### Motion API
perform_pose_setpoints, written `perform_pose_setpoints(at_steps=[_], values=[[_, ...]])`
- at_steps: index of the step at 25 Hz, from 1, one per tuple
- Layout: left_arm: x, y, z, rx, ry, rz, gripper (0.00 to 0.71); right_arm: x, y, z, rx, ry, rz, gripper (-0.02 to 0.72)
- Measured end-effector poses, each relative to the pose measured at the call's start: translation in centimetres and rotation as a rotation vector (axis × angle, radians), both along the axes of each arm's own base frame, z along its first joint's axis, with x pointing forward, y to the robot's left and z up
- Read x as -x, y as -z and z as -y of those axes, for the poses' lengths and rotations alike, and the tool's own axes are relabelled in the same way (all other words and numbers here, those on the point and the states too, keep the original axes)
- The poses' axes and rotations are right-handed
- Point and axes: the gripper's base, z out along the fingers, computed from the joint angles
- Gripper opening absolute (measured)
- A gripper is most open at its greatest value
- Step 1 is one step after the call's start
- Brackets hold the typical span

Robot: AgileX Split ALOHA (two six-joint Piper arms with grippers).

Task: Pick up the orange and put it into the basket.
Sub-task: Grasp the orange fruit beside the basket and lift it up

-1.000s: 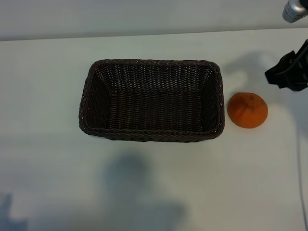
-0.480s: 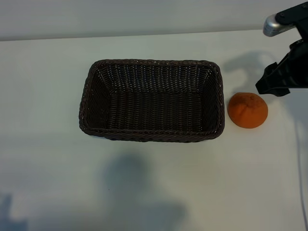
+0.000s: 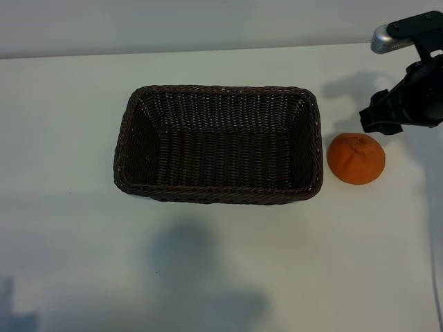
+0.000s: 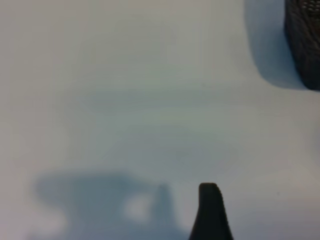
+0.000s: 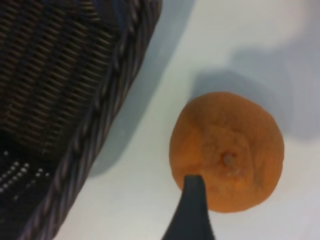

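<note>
The orange (image 3: 356, 158) lies on the white table just right of the dark woven basket (image 3: 136, 131), which has nothing in it. My right gripper (image 3: 386, 117) hangs above the table just behind the orange and a little to its right, open and holding nothing. In the right wrist view one dark fingertip (image 5: 193, 190) overlaps the near edge of the orange (image 5: 235, 145), whose puckered stem end faces up, and the basket (image 5: 107, 95) rim runs beside it. The left wrist view shows a single fingertip (image 4: 209, 200) over bare table and a corner of the basket (image 4: 304, 40).
The white table (image 3: 221, 277) spreads wide in front of the basket, with soft arm shadows on it. A narrow strip of table separates the orange from the basket's right rim. The table's far edge runs just behind the basket.
My right gripper has come further into view from the right edge and moved left toward the orange. Orange and basket have not moved.
</note>
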Motion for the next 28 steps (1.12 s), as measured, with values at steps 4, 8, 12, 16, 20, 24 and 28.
perform_pose_setpoints(at_steps=[4,8,12,16,20,24,28], values=[[0.0,0.0,0.0,0.000,-0.033,0.000,0.527,-0.6,1.5,0.0,0.002,0.011,-0.027,0.591],[0.0,0.0,0.0,0.000,-0.034,0.000,0.527,-1.0,2.5,-0.1,0.004,0.012,-0.046,0.591],[0.0,0.0,0.0,0.000,-0.034,0.000,0.527,-1.2,3.3,-1.2,0.004,-0.018,-0.061,0.591],[0.0,0.0,0.0,0.000,-0.034,0.000,0.527,-1.5,4.3,-2.8,0.017,-0.060,-0.055,0.591],[0.0,0.0,0.0,0.000,-0.034,0.000,0.527,-1.9,4.7,-3.0,0.033,-0.056,-0.030,0.591],[0.0,0.0,0.0,0.000,-0.034,0.000,0.526,-2.1,5.2,-2.7,0.073,-0.053,-0.026,0.591],[0.0,0.0,0.0,0.000,-0.034,0.000,0.526,-2.2,5.2,-2.4,0.108,-0.038,-0.023,0.591]])
